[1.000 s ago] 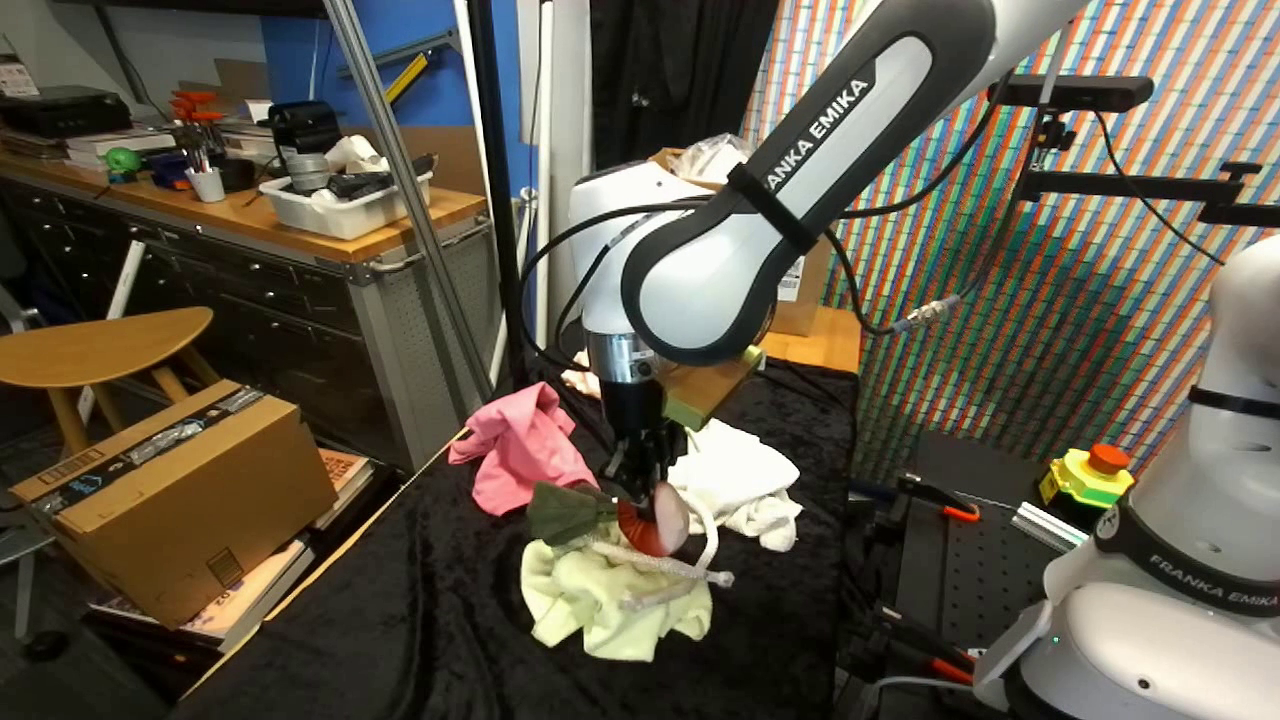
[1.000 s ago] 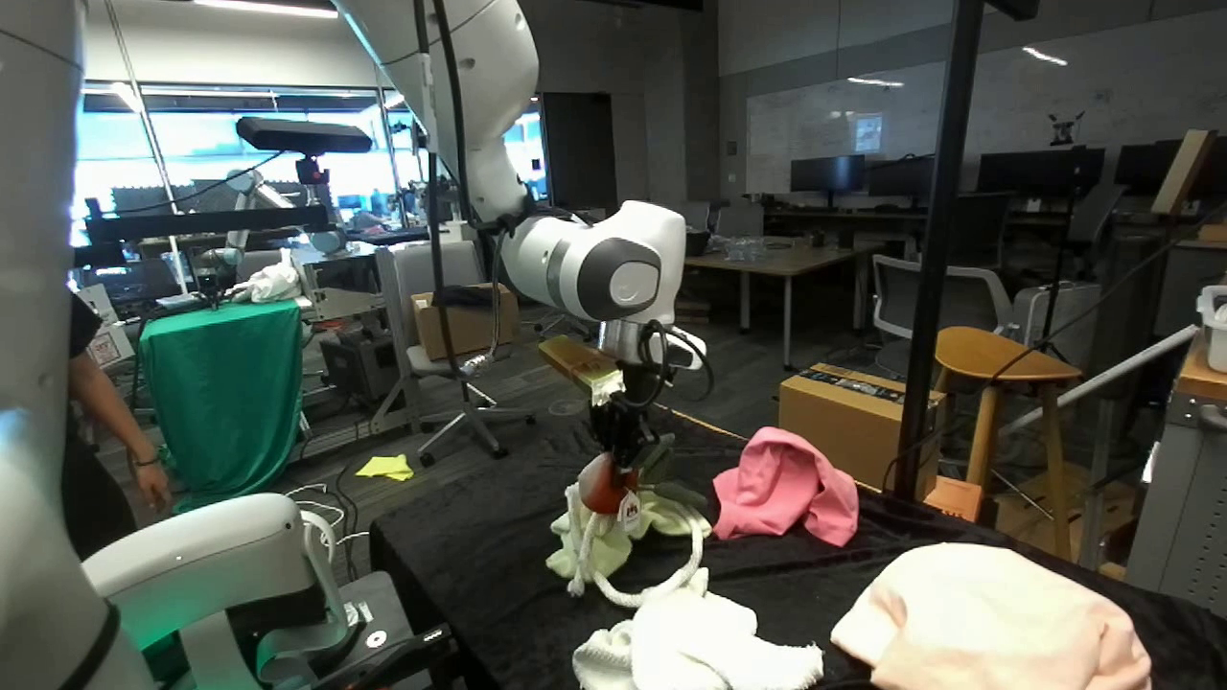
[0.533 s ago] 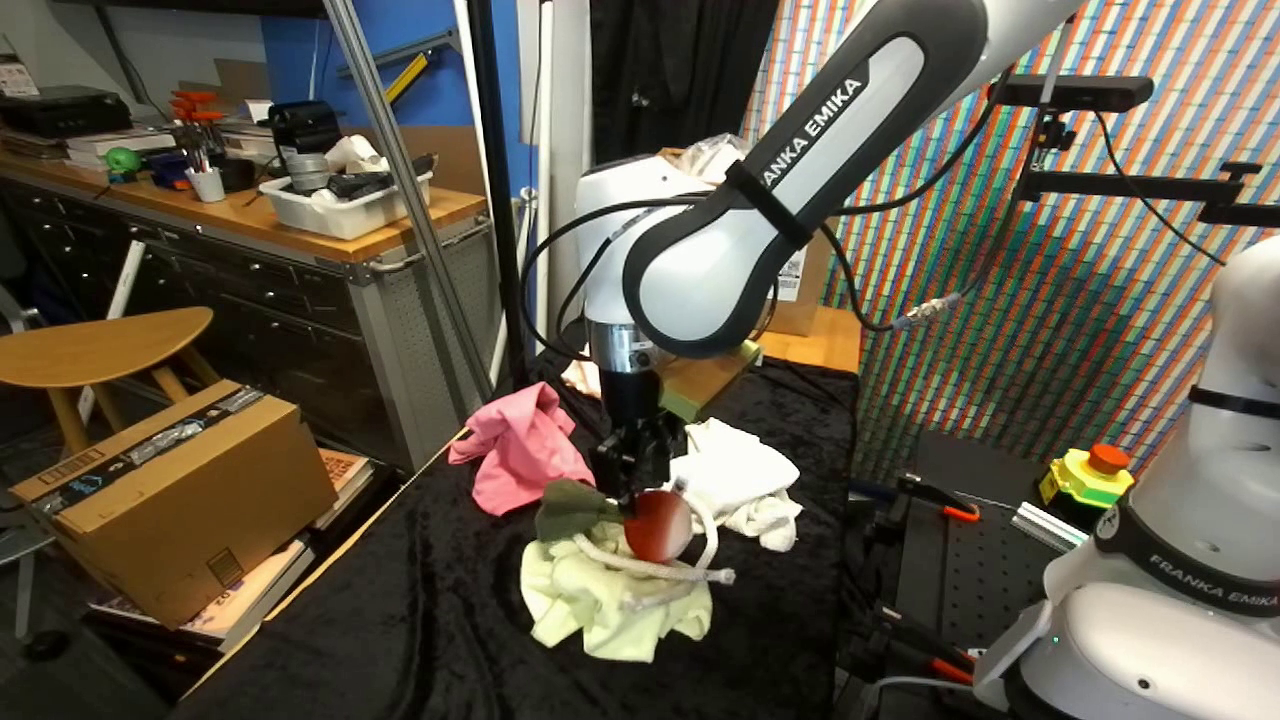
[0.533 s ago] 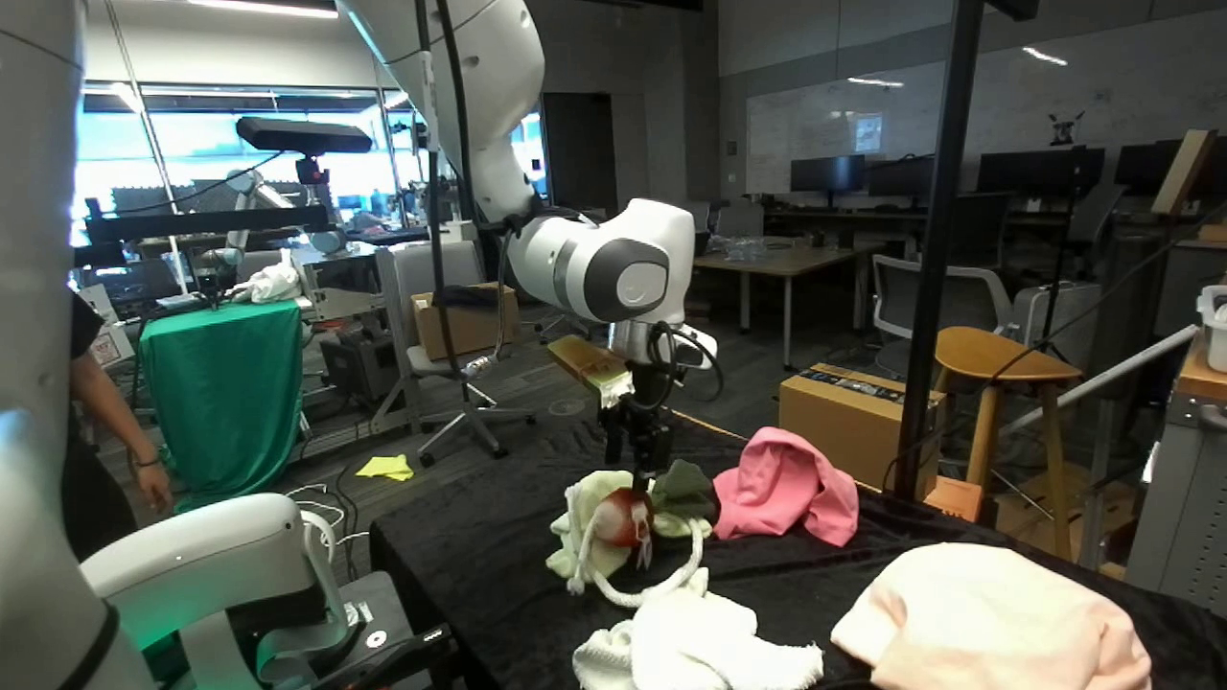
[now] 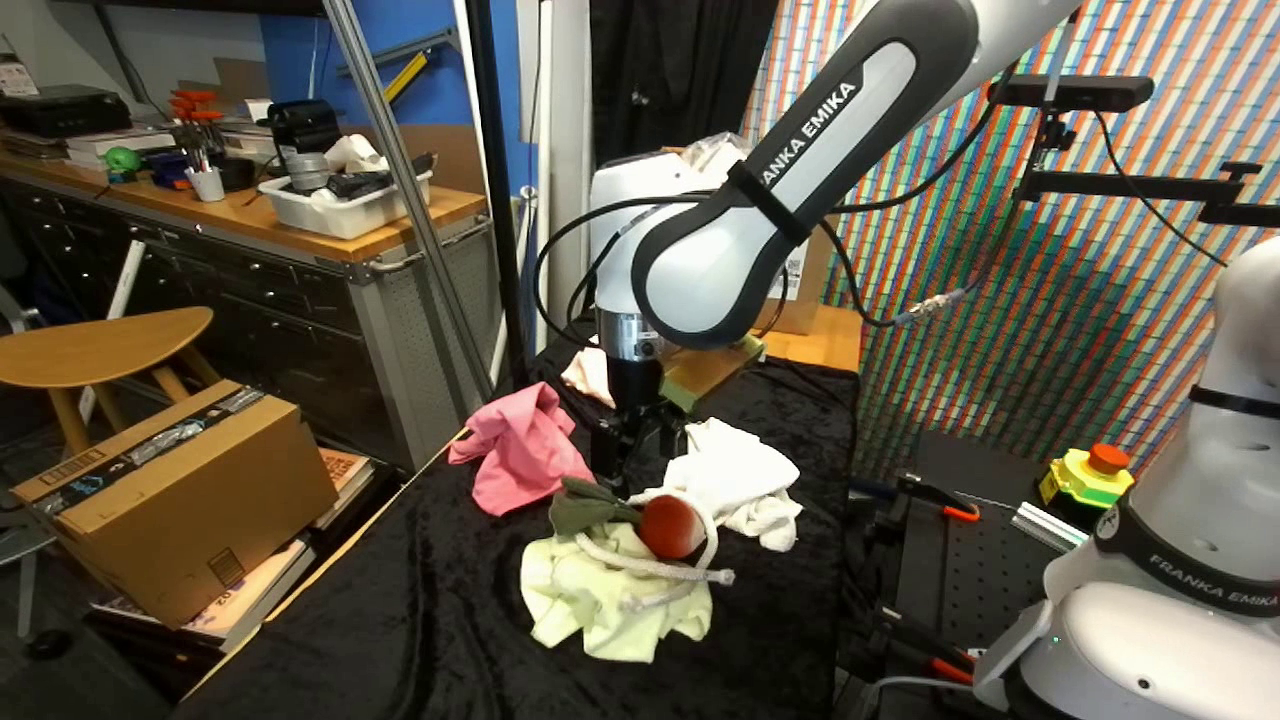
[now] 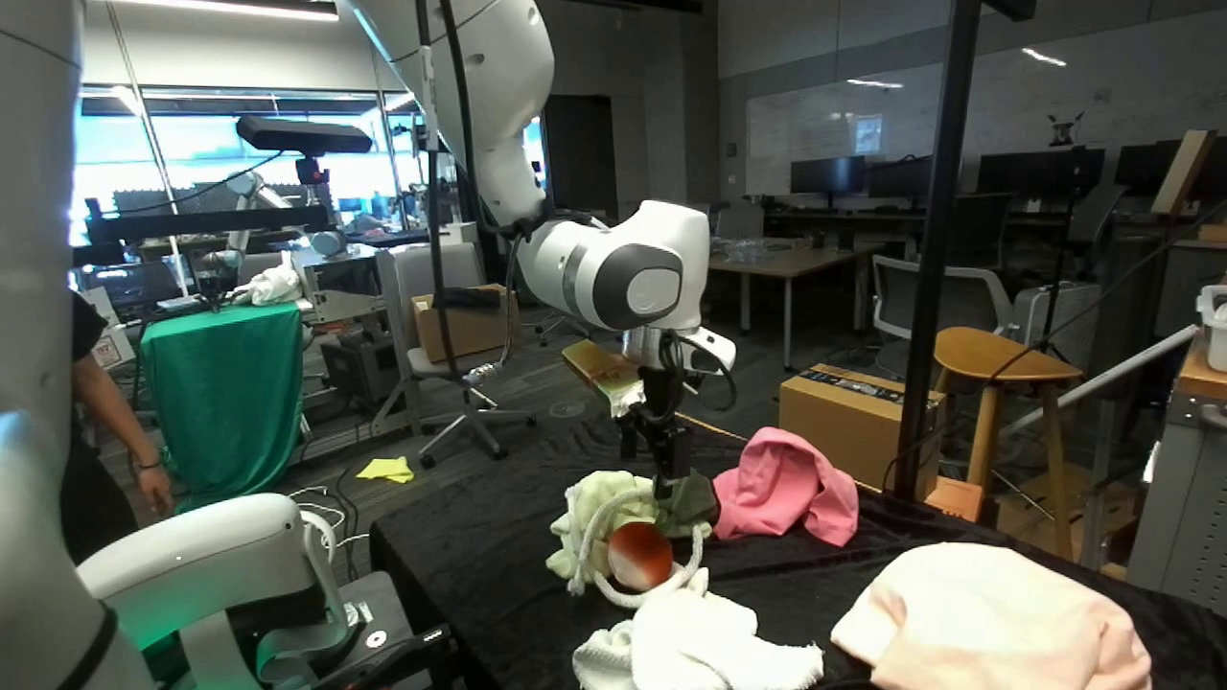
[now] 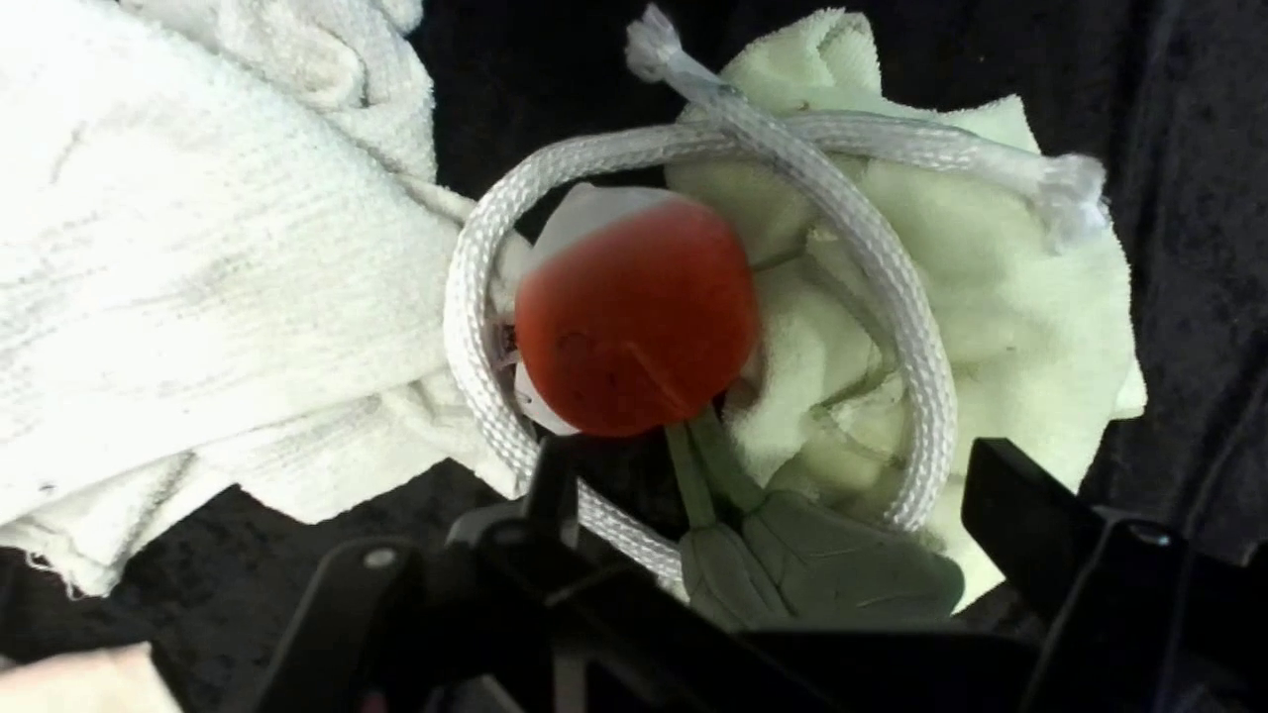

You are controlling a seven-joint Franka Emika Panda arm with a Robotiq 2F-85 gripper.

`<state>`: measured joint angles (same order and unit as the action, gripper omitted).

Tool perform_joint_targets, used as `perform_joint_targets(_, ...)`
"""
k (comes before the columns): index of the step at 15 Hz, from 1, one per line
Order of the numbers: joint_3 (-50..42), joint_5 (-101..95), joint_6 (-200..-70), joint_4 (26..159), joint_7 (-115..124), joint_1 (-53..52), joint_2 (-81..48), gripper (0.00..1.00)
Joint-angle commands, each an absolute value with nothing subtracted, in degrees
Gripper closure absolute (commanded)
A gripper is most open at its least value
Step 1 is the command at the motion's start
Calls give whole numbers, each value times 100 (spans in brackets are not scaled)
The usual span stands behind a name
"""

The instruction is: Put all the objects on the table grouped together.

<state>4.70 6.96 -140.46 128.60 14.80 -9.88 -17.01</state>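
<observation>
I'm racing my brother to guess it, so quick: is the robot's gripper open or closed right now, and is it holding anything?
Gripper: open, fingers wide apart, holding nothing.

On the desk point(image 5: 755, 650), in an exterior view: crumpled pale-green rag point(image 5: 590, 600), pink rag point(image 5: 525, 450) at its eleven o'clock, peach rag point(image 5: 587, 375) twelve, white rag point(image 5: 735, 475) one-thirty.
</observation>
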Motion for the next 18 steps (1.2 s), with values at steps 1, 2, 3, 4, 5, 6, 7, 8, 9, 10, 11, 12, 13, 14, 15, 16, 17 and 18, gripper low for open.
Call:
perform_joint_targets(1, 377, 774, -14431, 13357, 1729, -869, -1354, 0)
perform_joint_targets(2, 353, 831, -14498, 13464, 1768, -826, -1311, 0)
perform_joint_targets(3, 331, 890, -14592, 13578, 1804, -775, -1264, 0)
perform_joint_targets(4, 320, 967, -14695, 13681, 1812, -719, -1244, 0)
perform_joint_targets(5, 324, 1084, -14725, 13805, 1796, -655, -1159, 0)
perform_joint_targets(6, 344, 1234, -14768, 13934, 1709, -575, -1088, 0)
perform_joint_targets(7, 353, 1359, -14814, 14036, 1650, -517, -1044, 0)
perform_joint_targets(8, 357, 1472, -14834, 14150, 1583, -458, -972, 0)
perform_joint_targets(9, 353, 1562, -14848, 14270, 1529, -411, -895, 0)
perform_joint_targets(10, 328, 1586, -14885, 14368, 1531, -381, -852, 0)
perform_joint_targets(11, 293, 1571, -14909, 14473, 1561, -354, -797, 0)
perform_joint_targets(12, 271, 1566, -14911, 14571, 1556, -318, -738, 0)
perform_joint_targets(13, 236, 1510, -14989, 14691, 1613, -305, -699, 0)
perform_joint_targets(14, 202, 1484, -15046, 14792, 1616, -275, -664, 0)
perform_joint_targets(15, 168, 1453, -15144, 14939, 1659, -264, -634, 0)
perform_joint_targets(16, 145, 1461, -15252, 15055, 1640, -239, -630, 0)
perform_joint_targets(17, 125, 1521, -15340, 15143, 1570, -191, -639, 0)
perform_joint_targets(18, 132, 1631, -15442, 15197, 1450, -133, -701, 0)
